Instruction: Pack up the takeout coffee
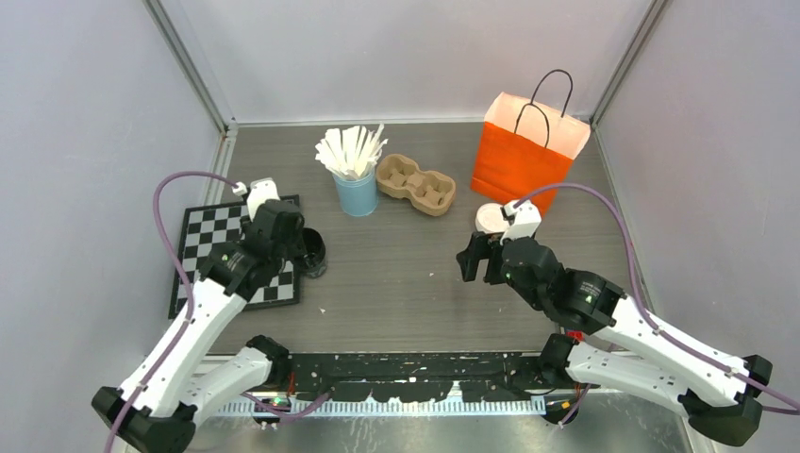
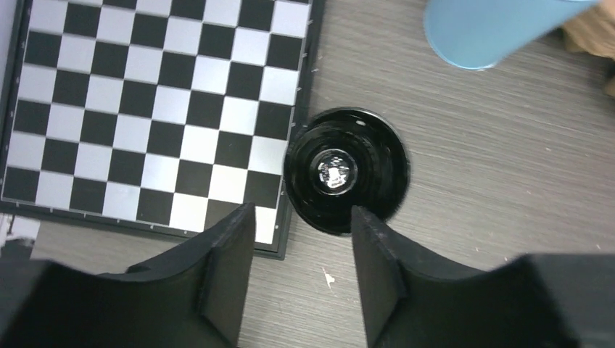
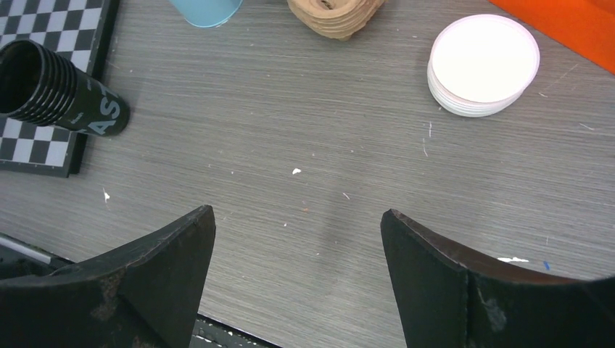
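Far left lies the checkerboard (image 2: 145, 109). My left gripper (image 2: 301, 217) hangs over its right edge, fingers parted, nothing between them. The stack of black cups (image 2: 344, 170) stands lidless at that right edge, just beyond my fingertips. Farther back and right is the blue cup (image 1: 357, 193) of white sticks, with the cardboard carrier (image 1: 416, 184) beside it. My right gripper (image 3: 297, 214) is spread wide above the table (image 3: 304, 116), holding nothing. Just beyond it sits the stack of white lids (image 3: 484, 61), near the orange bag (image 1: 524, 156) at far right.
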Available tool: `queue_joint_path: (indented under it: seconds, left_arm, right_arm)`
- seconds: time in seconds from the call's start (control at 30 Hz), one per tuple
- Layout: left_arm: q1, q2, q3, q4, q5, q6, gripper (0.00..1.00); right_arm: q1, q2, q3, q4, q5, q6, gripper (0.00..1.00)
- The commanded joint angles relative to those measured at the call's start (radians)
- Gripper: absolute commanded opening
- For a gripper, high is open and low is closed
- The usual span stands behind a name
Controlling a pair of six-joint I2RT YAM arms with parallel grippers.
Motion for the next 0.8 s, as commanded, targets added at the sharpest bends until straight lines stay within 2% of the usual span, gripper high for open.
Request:
queue_joint_path:
  seconds: [0.0, 0.07, 0.13, 0.23, 0.53, 0.77]
  left_arm:
    - [0.174, 0.034, -0.021, 0.058, 0.141, -0.049, 0.47]
    - [0.24, 0.041, -0.052, 0.092, 0.178, -0.047, 0.39]
    - [0.28, 0.053, -0.068, 0.102, 0.193, -0.045, 0.35]
    - [0.294, 0.056, -0.089, 0.136, 0.225, -0.028, 0.29]
    - [0.295, 0.081, -0.109, 0.163, 0.251, -0.009, 0.3]
    - [0.295, 0.116, -0.112, 0.15, 0.246, -0.009, 0.25]
  right_arm:
    - [0.002, -0.046, -0.017, 0.068, -0.036, -0.06, 0.88]
    - [0.002, -0.07, -0.036, 0.092, -0.068, -0.068, 0.88]
    - [0.003, -0.094, -0.055, 0.118, -0.096, -0.076, 0.88]
    - [0.002, -0.121, -0.073, 0.139, -0.121, -0.093, 0.88]
    - [0.003, -0.111, -0.075, 0.142, -0.111, -0.103, 0.88]
    - [0.002, -0.104, -0.076, 0.143, -0.111, -0.102, 0.87]
